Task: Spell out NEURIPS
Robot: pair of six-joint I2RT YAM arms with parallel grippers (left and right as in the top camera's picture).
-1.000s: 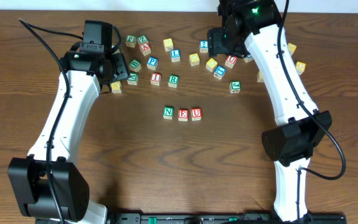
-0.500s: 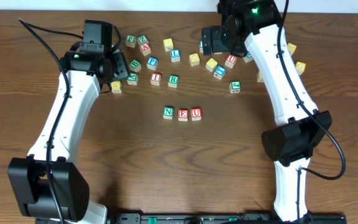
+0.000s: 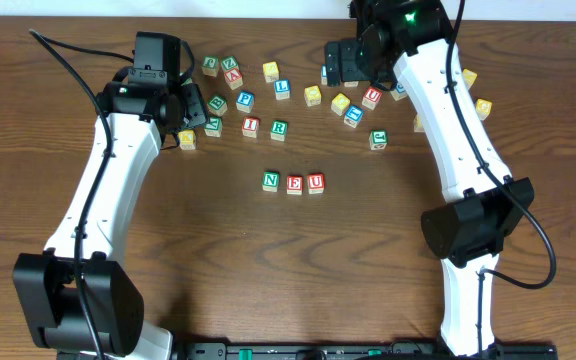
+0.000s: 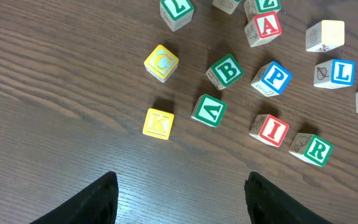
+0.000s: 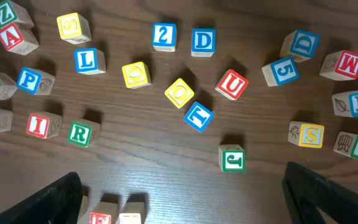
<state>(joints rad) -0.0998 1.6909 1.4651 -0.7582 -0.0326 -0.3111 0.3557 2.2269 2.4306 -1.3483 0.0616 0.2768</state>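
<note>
— Brown wood desk, so big! What are the pincers doing?

— Both hang over the far cubes. The left pincer is spread, with nothing in it. The right pincer is spread very wide and is empty too.

— Where are the letters?

— N, E and U sit in a row in the middle. R is at 12 o'clock from the row. I is at R's 9 o'clock. P is at 12 o'clock from I. S is at 12 o'clock from R.

— Is R hard to grab?

— I think not. It looks light, hard and a bit smooth. Pinch two flat sides, maybe the 12 and 6 o'clock ones, since I sits near.

— What changed?

— The right pincer slid a bit toward 9 o'clock. From above it now covers most of the 2 cube. No cube moved. The left pincer stayed put.
</note>
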